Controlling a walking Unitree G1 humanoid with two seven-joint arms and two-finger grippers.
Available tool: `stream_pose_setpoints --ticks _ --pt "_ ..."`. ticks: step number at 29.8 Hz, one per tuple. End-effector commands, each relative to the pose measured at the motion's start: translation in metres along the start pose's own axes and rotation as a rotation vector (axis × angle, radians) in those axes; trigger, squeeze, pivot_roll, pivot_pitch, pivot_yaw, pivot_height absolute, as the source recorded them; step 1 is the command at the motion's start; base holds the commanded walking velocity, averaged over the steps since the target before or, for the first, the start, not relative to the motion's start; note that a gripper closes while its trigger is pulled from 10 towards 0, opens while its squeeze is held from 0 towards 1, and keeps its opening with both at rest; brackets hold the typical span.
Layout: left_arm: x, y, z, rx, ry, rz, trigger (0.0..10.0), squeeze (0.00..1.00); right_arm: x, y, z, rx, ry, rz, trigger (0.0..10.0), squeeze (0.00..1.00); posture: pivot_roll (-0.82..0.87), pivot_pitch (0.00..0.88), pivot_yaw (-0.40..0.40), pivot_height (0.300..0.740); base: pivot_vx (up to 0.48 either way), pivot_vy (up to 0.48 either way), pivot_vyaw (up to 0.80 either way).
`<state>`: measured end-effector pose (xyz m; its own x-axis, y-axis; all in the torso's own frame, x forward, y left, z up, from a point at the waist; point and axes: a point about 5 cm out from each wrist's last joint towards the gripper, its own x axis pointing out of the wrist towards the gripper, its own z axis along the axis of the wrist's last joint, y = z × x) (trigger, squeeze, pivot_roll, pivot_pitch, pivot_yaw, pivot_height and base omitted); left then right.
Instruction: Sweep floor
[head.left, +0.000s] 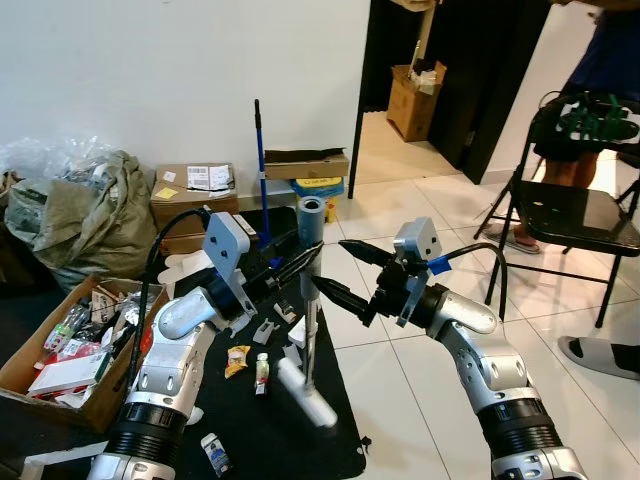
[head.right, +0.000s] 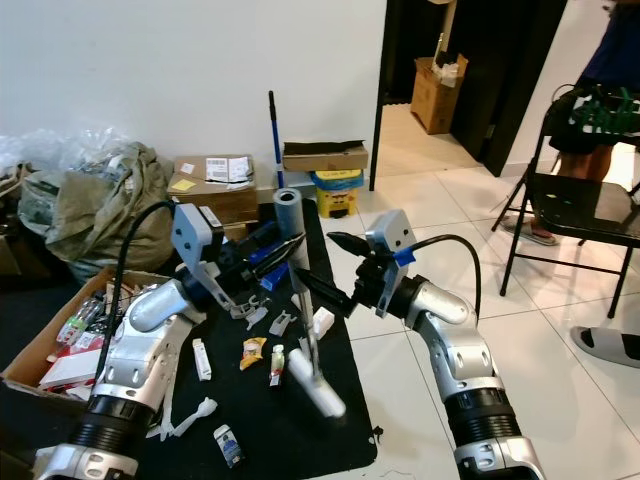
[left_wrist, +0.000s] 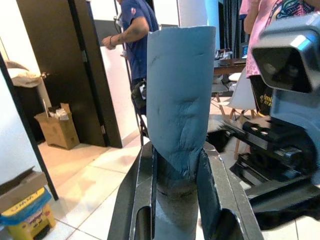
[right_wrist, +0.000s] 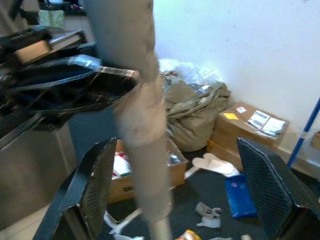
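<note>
Between left gripper (left_wrist: 175, 200) jaws: broom handle (left_wrist: 180, 95), seemingly clamped.

- Head stereo pair: looks forward and down from above the arms, mid-range. Both eyes share the black mat (head.left: 300, 420), white wall (head.left: 150, 70), dark doorway (head.right: 470, 70) and folding chair (head.right: 585, 215); the right eye frames it slightly shifted.
- Left wrist cam: sits right behind the left gripper (left_wrist: 177, 175), very close on the blue-grey handle (left_wrist: 180, 90), facing the doorway side and the people there.
- Right wrist cam: looks along the right gripper (right_wrist: 180, 185), handle close and blurred, facing back at the wall, sack (right_wrist: 192, 107) and cardboard boxes (right_wrist: 247, 125).
</note>
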<state>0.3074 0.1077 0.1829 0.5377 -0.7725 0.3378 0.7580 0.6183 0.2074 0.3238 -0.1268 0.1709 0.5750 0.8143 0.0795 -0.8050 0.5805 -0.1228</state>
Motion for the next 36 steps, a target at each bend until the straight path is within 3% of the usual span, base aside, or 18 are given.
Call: stream_pose_setpoints --ticks 1,4,9,10,13,14,15,16,34,36 --pt "0.002 -0.004 0.007 0.015 -0.03 -0.017 10.0 0.0 0.006 0.004 0.004 -0.063 0.019 0.014 10.0 0.0 -0.09 0.0 0.002 0.74 0.0 0.0 0.0" --pt "0.004 -0.01 0.007 0.001 -0.033 -0.029 10.0 0.0 0.01 0.007 -0.001 -0.128 0.077 0.01 10.0 0.0 -0.09 0.0 0.0 0.74 0.0 0.0 0.0" --pt "0.003 -0.012 0.004 -0.003 -0.023 -0.035 10.0 0.0 0.013 0.007 0.0 -0.128 0.077 0.006 10.0 0.0 -0.09 0.0 -0.003 0.74 0.0 0.0 0.0" --pt "0.003 -0.013 0.002 -0.004 -0.014 -0.037 10.0 0.0 0.015 0.009 0.001 -0.124 0.07 0.01 6.7 0.0 -0.09 0.0 -0.001 0.74 0.0 0.0 0.0" --pt "0.003 -0.014 0.001 -0.005 -0.009 -0.039 10.0 0.0 0.017 0.009 0.002 -0.122 0.064 0.013 6.7 0.0 -0.09 0.0 -0.001 0.74 0.0 0.0 0.0" --pt "0.004 -0.015 0.0 -0.007 -0.007 -0.042 10.0 0.0 0.019 0.01 0.003 -0.123 0.056 0.012 2.5 0.0 -0.09 0.0 0.0 0.74 0.0 0.0 0.0" --pt "0.004 -0.015 0.0 -0.007 -0.007 -0.042 10.0 0.0 0.019 0.01 0.003 -0.123 0.056 0.012 2.5 0.0 -0.09 0.0 0.0 0.74 0.0 0.0 0.0" --pt "0.005 -0.016 0.0 -0.008 -0.006 -0.043 10.0 0.0 0.02 0.01 0.005 -0.126 0.051 0.009 0.0 0.0 -0.09 0.0 0.001 0.74 0.0 0.0 0.0" --pt "0.011 -0.02 -0.004 -0.002 0.016 -0.033 10.0 0.0 0.021 0.006 0.008 -0.15 0.041 -0.045 0.0 0.0 -0.1 0.0 0.01 0.74 0.0 0.0 0.0" --pt "0.011 -0.018 -0.005 -0.032 0.019 -0.036 10.0 0.0 0.021 0.006 0.008 -0.15 0.04 -0.045 0.0 0.0 -0.1 0.0 0.01 0.74 0.0 0.0 0.0"
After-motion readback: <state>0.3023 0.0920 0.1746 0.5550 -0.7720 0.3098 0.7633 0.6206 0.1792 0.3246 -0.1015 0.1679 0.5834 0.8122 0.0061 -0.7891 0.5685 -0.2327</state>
